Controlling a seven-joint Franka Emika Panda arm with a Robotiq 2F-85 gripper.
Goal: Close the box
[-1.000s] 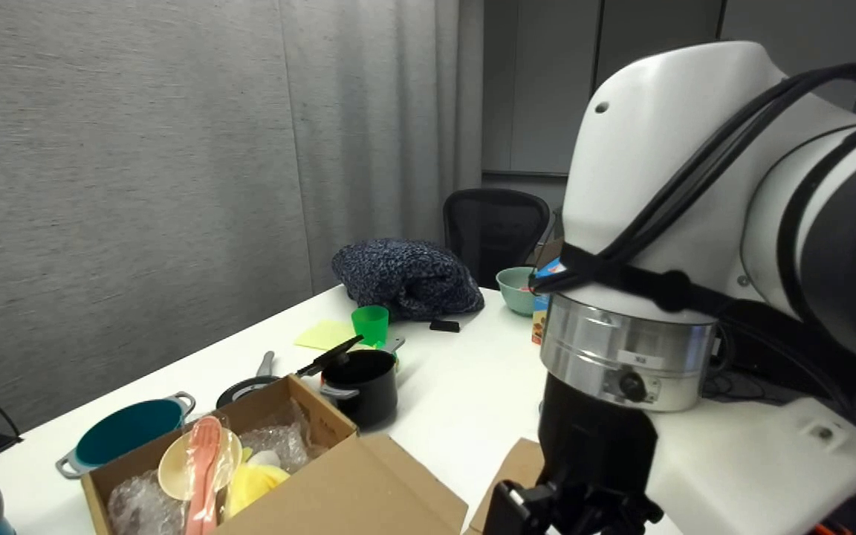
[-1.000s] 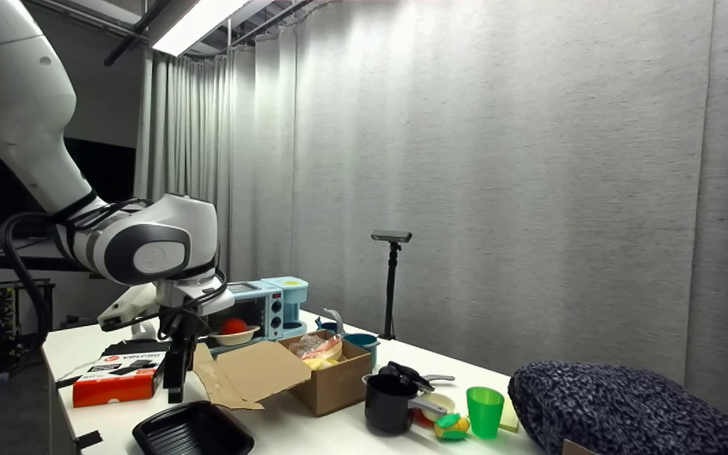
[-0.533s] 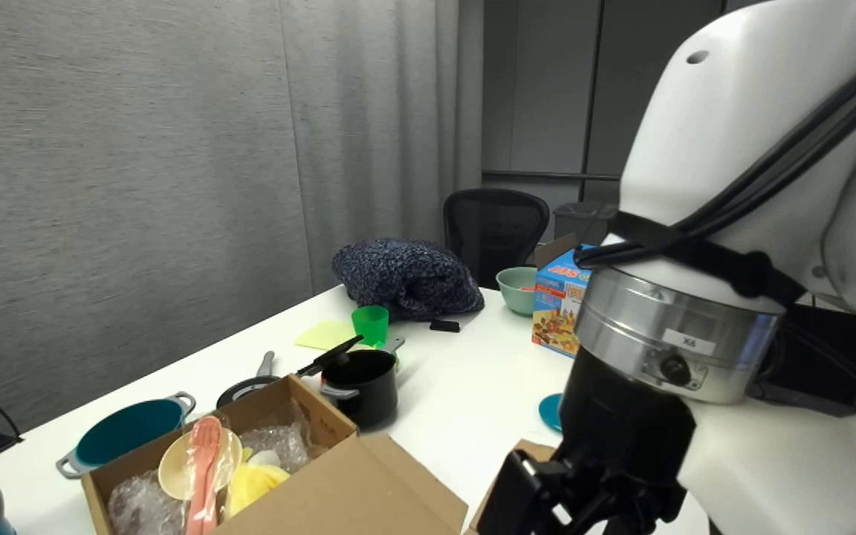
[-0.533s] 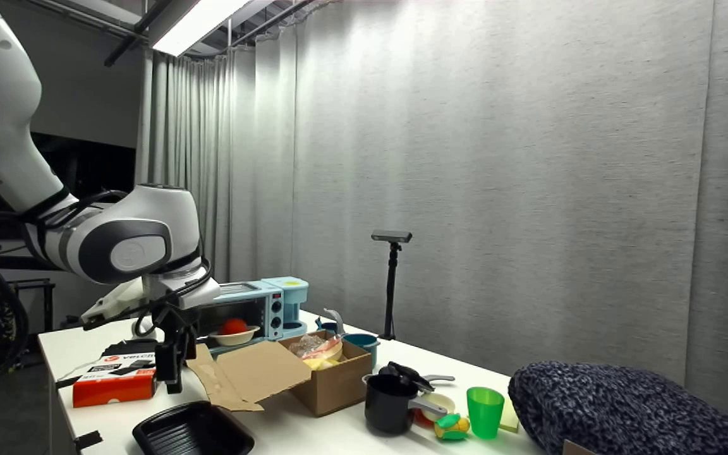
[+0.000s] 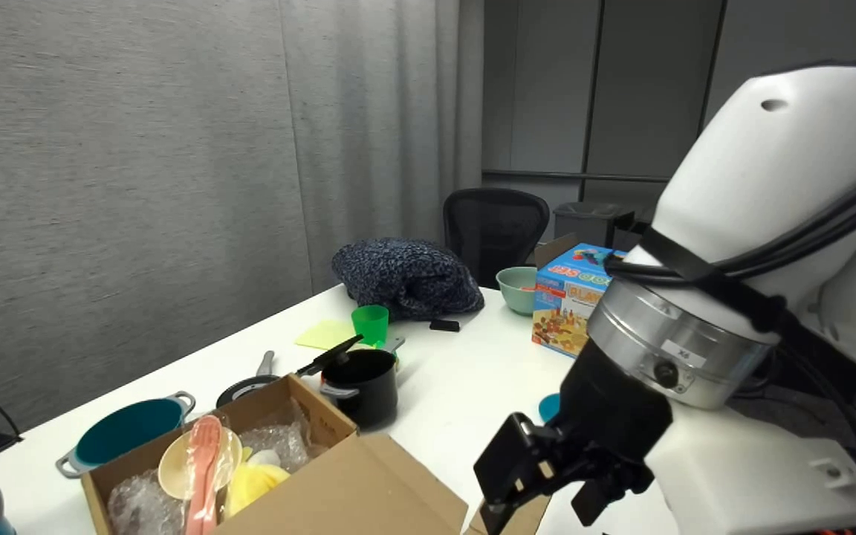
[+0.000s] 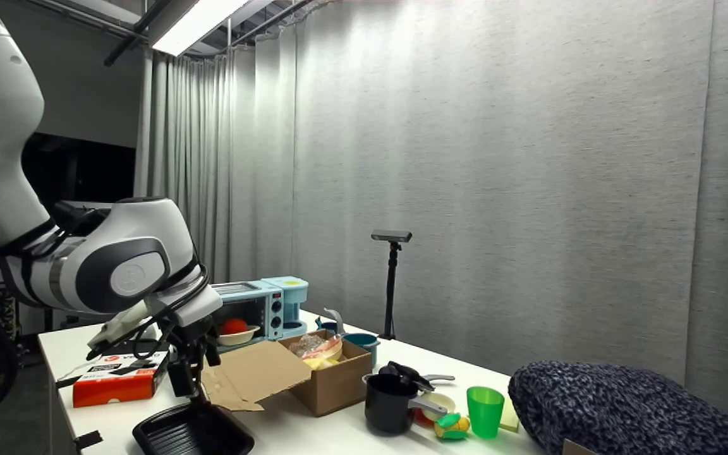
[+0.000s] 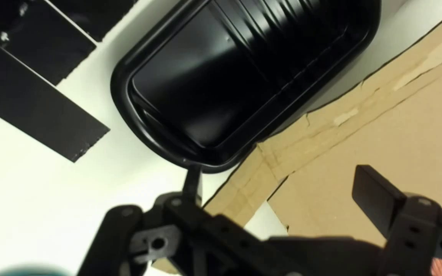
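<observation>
White counter (image 5: pixel 465 394), grey curtain (image 6: pixel 497 189) behind. Box (image 6: pixel 342 384) sits near the black pot (image 6: pixel 382 407), large flap (image 6: pixel 263 371) folded outward. Pincer (image 7: pixel 278 168) spread wide, nothing held. Risk: flap edge lies right beside black tray (image 7: pixel 205 99), so reaching too low could snag the tray instead.

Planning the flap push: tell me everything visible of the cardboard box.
The cardboard box is brown, apparently corrugated, sitting upright on the white table with its top open. A broad flap is folded outward toward the fingers, its outer edge creased and scuffed. Inside show bubble wrap, pink utensils, a cream bowl and something yellow. In the wrist view the spread fingers appear either side of the flap's outer edge; contact can't be told.
</observation>
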